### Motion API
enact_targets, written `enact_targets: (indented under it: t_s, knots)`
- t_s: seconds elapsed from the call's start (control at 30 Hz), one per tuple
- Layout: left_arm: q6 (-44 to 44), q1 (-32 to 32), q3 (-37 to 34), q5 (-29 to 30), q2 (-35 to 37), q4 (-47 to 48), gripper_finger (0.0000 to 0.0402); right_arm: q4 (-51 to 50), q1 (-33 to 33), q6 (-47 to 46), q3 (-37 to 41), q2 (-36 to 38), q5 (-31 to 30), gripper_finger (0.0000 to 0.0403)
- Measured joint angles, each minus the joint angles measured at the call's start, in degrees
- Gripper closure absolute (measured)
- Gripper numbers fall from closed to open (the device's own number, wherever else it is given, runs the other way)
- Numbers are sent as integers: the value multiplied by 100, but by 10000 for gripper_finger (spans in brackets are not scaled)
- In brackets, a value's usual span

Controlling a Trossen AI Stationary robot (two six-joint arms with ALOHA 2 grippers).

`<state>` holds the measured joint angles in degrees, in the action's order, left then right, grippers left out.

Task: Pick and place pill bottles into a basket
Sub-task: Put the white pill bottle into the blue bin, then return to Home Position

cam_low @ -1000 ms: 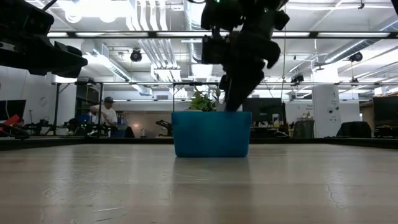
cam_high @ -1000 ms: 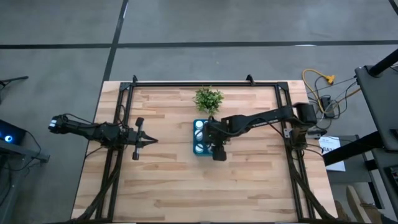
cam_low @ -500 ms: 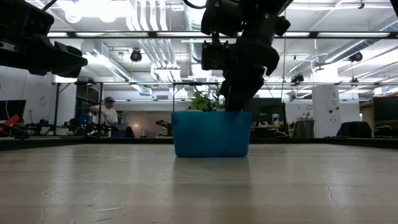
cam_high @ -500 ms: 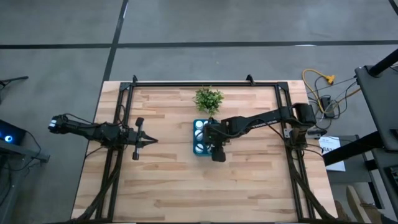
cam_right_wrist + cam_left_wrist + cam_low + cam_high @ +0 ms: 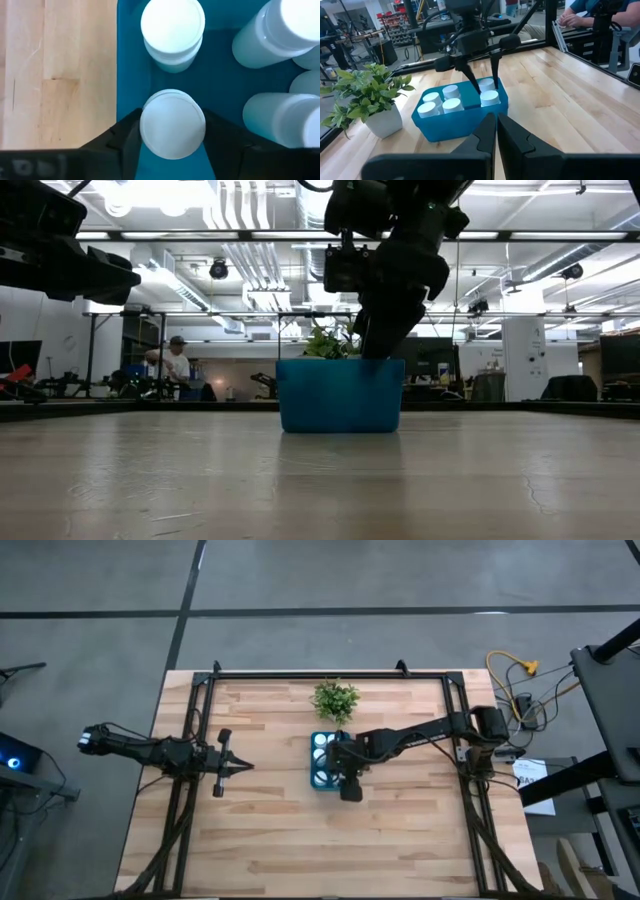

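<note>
The teal basket (image 5: pixel 313 762) stands at the table's middle, just near of a small green plant (image 5: pixel 335 698). Several white pill bottles (image 5: pixel 451 92) stand upright inside it. My right gripper (image 5: pixel 487 90) reaches down into the basket's right half and is open around one more pill bottle (image 5: pixel 172 131). Another bottle (image 5: pixel 172 25) stands right beside that one. My left gripper (image 5: pixel 245 767) hovers shut over the table's left side and points toward the basket, with nothing between its fingers. My right gripper has the pill bottle loosely between its two fingers, one finger (image 5: pixel 129 137) on each side of the round white cap (image 5: pixel 150 131). It comes steeply from above, slanting from the table's right. The bottle is upright inside the basket, its top level with its neighbours; its base is hidden.
The plant in its white pot (image 5: pixel 382 122) stands close behind the basket's far end. Black frame rails (image 5: pixel 330 673) run along the table's far, left and right edges. Bare wood lies on the near half of the table (image 5: pixel 330 840).
</note>
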<state>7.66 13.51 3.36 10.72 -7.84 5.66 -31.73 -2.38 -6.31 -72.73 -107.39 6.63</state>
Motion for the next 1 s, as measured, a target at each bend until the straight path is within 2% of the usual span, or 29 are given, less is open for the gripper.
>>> enact_targets:
  t_s: [0.13,0.23,0.8,1.0]
  knots:
    - [0,0,0,-2,0,1,402,-21,-13,-113,15,-12,34,198]
    - [-2,0,0,-7,0,1,402,25,-13,-147,17,-17,119,189]
    - [-2,1,0,-4,0,1,402,48,-13,-155,-27,96,158,205]
    - [-2,1,0,2,0,1,402,-4,-13,-161,-265,179,400,204]
